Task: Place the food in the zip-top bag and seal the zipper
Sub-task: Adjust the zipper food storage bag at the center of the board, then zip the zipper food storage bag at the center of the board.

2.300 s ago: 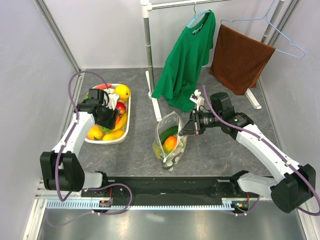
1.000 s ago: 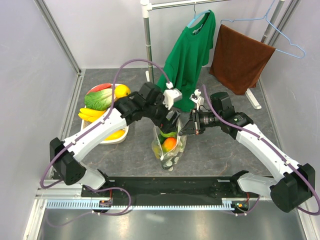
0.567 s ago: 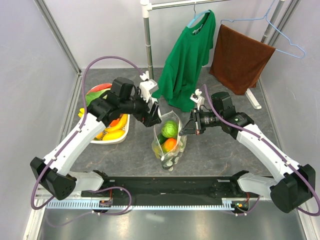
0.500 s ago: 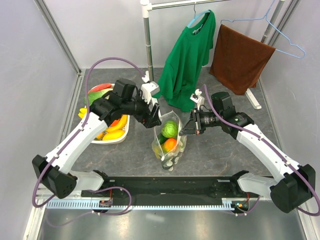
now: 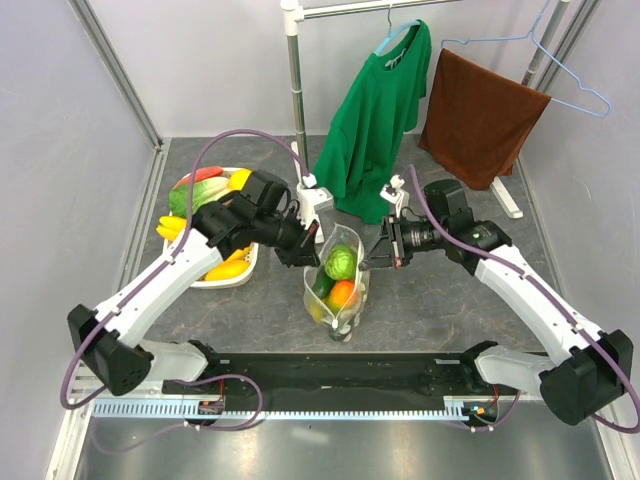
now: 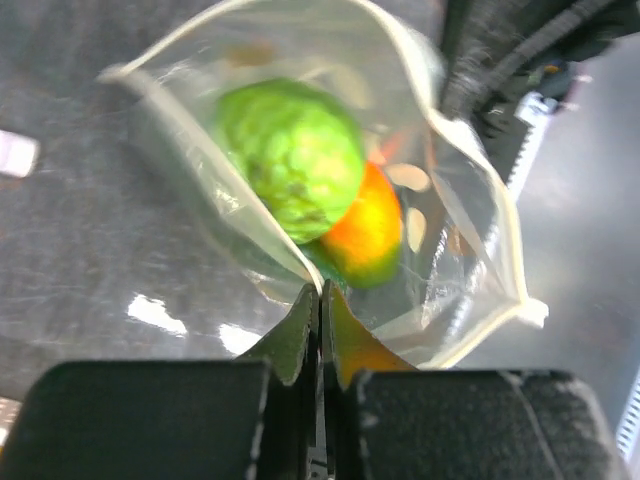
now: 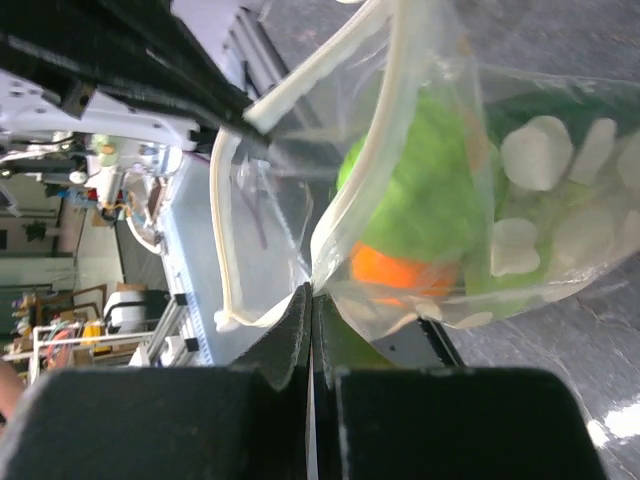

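Clear dotted plastic zip-top bag (image 5: 345, 315) stands mid-tabletop (image 5: 450, 300), mouth up, with a pale-green leafy cabbage (image 5: 340, 263) and an orange fruit (image 5: 341, 293) inside. Film likely limp, slick, bottom-heavy. Whitish zipper strip (image 7: 398, 60) looks stiffest; pinch there. Left hand (image 5: 312, 250) and right hand (image 5: 377, 252) each clamp 1 lip. White tray (image 5: 215, 283) sits left.

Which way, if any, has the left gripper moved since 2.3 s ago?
Yes. The left gripper left the white tray and swung right to the zip-top bag, whose left rim it now pinches.
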Tool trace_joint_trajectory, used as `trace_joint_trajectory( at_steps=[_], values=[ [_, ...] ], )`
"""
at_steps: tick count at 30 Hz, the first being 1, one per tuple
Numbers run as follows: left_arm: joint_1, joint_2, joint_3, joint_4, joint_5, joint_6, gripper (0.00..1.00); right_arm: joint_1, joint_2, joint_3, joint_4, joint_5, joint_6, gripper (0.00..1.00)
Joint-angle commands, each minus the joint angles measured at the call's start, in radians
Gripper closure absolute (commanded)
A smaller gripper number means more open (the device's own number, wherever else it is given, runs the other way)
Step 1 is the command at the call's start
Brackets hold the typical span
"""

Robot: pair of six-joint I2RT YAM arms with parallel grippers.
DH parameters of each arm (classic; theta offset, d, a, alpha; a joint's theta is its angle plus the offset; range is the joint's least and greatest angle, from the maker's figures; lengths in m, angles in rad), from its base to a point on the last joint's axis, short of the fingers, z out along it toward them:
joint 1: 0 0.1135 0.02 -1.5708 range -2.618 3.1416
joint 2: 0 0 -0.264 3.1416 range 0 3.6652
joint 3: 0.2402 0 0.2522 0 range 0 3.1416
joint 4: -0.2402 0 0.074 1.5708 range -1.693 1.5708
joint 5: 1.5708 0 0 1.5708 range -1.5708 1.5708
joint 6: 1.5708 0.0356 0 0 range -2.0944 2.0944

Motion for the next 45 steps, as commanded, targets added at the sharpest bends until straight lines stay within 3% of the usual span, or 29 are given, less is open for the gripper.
trace_joint_trajectory(
  at_steps=[1,4,8,11,14,17,19,22,28,37,45],
  values=[
    [-0.047,-0.082,0.112,-0.077,0.093,-0.067,0.98,-0.015,0.041,0.154,-0.04,-0.137,-0.016,1.0],
    [-0.055,-0.109,0.085,-0.062,0.182,-0.146,0.98,-0.017,0.1,0.225,-0.084,-0.158,-0.065,1.0],
    [-0.055,-0.125,-0.034,0.028,0.269,-0.248,0.95,-0.017,0.163,0.185,-0.101,-0.159,-0.149,1.0],
    [-0.052,-0.154,-0.116,0.09,0.276,-0.256,0.57,-0.015,0.238,0.185,-0.135,-0.182,-0.253,1.0],
    [0.015,-0.232,-0.114,0.126,0.25,-0.123,0.26,-0.015,0.305,0.205,-0.175,-0.188,-0.35,1.0],
    [0.022,-0.333,-0.111,0.137,0.233,0.159,0.12,-0.014,0.353,0.228,-0.197,-0.207,-0.394,1.0],
    [0.019,-0.385,-0.117,0.125,0.26,0.333,0.1,-0.012,0.364,0.248,-0.195,-0.21,-0.401,1.0],
    [-0.01,-0.407,-0.136,0.117,0.279,0.481,0.07,0.005,0.371,0.277,-0.195,-0.208,-0.402,1.0],
    [-0.145,-0.338,-0.111,0.117,0.201,0.642,0.06,0.048,0.404,0.358,-0.175,-0.196,-0.384,1.0],
    [-0.463,-0.231,-0.193,0.209,-0.098,0.738,0.03,0.063,0.424,0.345,-0.152,-0.187,-0.362,1.0],
    [-0.589,-0.16,-0.206,0.321,-0.232,0.777,0.0,0.063,0.375,0.265,-0.14,-0.182,-0.332,1.0]
  ],
)
